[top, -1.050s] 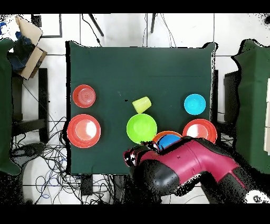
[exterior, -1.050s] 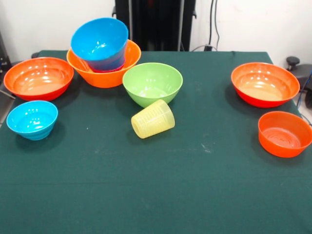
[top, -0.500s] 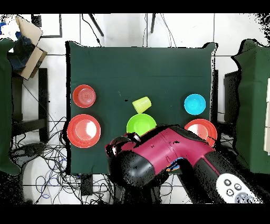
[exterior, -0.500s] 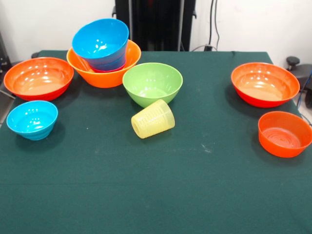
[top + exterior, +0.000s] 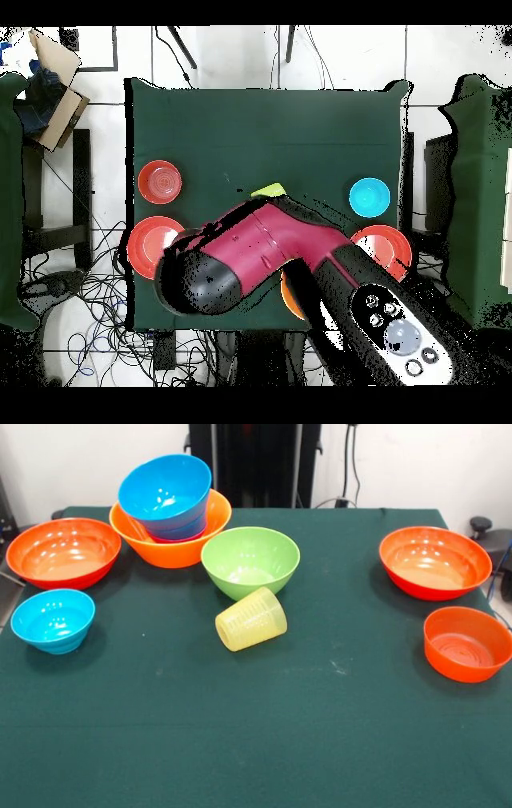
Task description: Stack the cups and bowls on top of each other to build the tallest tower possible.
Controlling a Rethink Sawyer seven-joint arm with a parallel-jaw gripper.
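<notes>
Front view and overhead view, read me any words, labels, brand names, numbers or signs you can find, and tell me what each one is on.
No readable text in either view.
Yellow cup: only moulded horizontal ridges, no lettering that can be made out.
Bowls, such as the green bowl and the blue bowl: plain, no labels visible.
Robot arm: round buttons on a grey panel, any markings too small to read.

Arm (image 5: 265, 250): rounded crimson-red shell; glossy black end cap (image 5: 205, 285); black link carrying a grey panel of round buttons (image 5: 400, 335).
</notes>
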